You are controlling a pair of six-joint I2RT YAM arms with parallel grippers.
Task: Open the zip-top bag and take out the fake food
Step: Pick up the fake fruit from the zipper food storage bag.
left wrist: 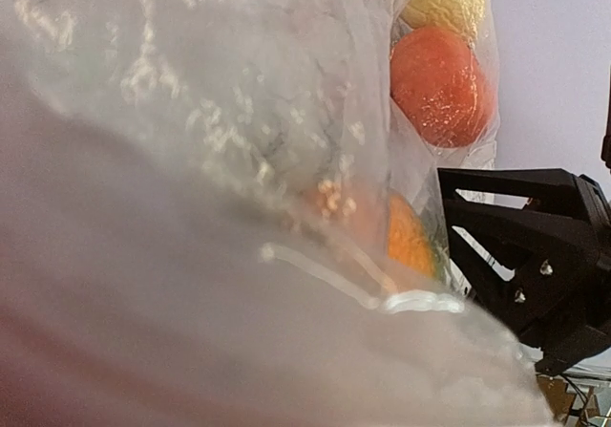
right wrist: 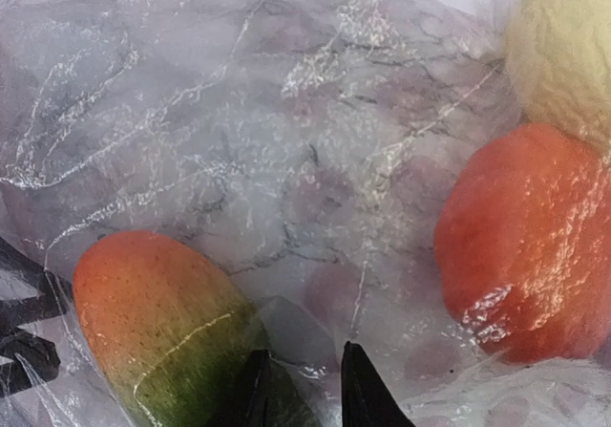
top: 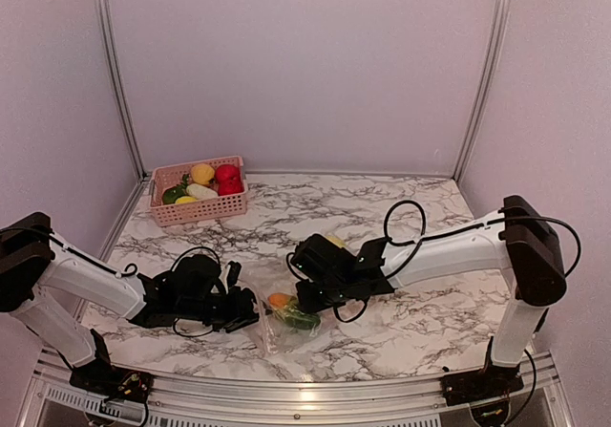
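The zip-top bag [top: 286,330] lies crumpled on the marble bench [top: 401,207] with fake food [right wrist: 158,322] inside it: orange-green, red and pale yellow pieces. The right pincer [right wrist: 304,394] stands narrow against the bag's film — grip unclear. The left pincer [top: 244,312], just left of the bag, is veiled by plastic, so its state cannot be told.

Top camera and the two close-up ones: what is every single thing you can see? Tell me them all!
bag: one, clear, front of table, between the arms
food in bag: three seen, orange-green, red-orange, pale yellow
basket: one, pink, far left corner
food in basket: about six, yellow, red, green, cream
table: one, white-grey marble
cables: black, looping by both arms
left arm: white and black, reaching to bag
right arm: white and black, reaching to bag
right fingers: two, black, tips at bag
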